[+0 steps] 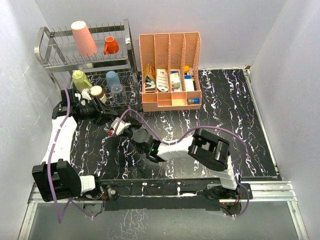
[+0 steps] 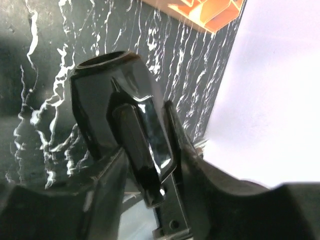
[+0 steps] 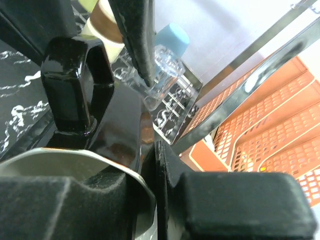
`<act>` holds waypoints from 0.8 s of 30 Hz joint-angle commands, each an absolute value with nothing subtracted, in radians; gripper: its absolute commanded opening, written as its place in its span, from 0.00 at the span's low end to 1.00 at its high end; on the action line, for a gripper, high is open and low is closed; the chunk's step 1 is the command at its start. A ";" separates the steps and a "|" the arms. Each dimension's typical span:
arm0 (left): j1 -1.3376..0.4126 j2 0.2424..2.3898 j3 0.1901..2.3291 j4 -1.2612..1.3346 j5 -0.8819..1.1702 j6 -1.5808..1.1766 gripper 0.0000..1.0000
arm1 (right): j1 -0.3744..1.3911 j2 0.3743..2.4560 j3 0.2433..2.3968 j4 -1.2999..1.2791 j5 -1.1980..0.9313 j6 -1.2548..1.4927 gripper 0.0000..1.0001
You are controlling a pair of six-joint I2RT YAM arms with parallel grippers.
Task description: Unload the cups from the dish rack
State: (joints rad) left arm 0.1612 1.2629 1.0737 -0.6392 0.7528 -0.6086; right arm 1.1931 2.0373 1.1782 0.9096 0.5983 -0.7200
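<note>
The black mug hangs above the table just in front of the dish rack, held by my right gripper. My left gripper is opening at its handle; the mug body fills the left wrist view. My right gripper is shut on the mug's rim, with the cream inside showing at the lower left. The pink tumbler and orange cup stand upside down on the top tier. The pale yellow mug, brown cup, blue cup and clear glass sit on the lower tier.
A peach plastic organizer holding small items stands right of the rack, also visible in the right wrist view. White walls close in the left, back and right. The dark marbled table stretches to the right.
</note>
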 commanded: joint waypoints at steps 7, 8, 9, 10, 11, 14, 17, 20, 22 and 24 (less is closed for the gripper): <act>0.149 1.245 1.264 -0.558 0.747 -0.269 0.90 | 1.142 1.714 1.200 0.136 0.553 -0.198 0.08; 0.149 1.245 1.268 -0.544 0.730 -0.247 0.92 | 1.134 1.693 1.208 0.049 0.543 -0.148 0.08; 0.149 1.244 1.272 -0.531 0.716 -0.219 0.94 | 1.122 1.676 1.213 -0.031 0.538 -0.098 0.08; 0.149 1.245 1.273 -0.522 0.698 -0.190 0.95 | 1.107 1.659 1.218 -0.102 0.529 -0.052 0.08; 0.149 1.245 1.271 -0.512 0.676 -0.162 0.95 | 1.088 1.643 1.219 -0.168 0.518 -0.003 0.08; 0.149 1.232 1.233 -0.457 0.612 -0.081 0.96 | 0.995 1.610 1.236 -0.338 0.447 0.131 0.08; 0.149 1.213 1.179 -0.398 0.555 -0.006 0.96 | 0.886 1.619 1.283 -0.473 0.379 0.203 0.08; 0.150 1.210 1.144 -0.361 0.509 0.047 0.95 | 0.800 1.670 1.349 -0.560 0.339 0.212 0.08; 0.150 1.218 1.131 -0.337 0.477 0.076 0.94 | 0.763 1.718 1.410 -0.618 0.314 0.212 0.08; 0.150 1.231 1.121 -0.319 0.438 0.092 0.92 | 0.741 1.778 1.473 -0.662 0.303 0.211 0.08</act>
State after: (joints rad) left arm 0.1482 1.2510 1.1358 -0.3954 0.5251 -0.0017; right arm 0.7647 1.7218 1.3186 -0.5907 0.3622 0.1490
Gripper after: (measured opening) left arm 0.933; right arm 0.168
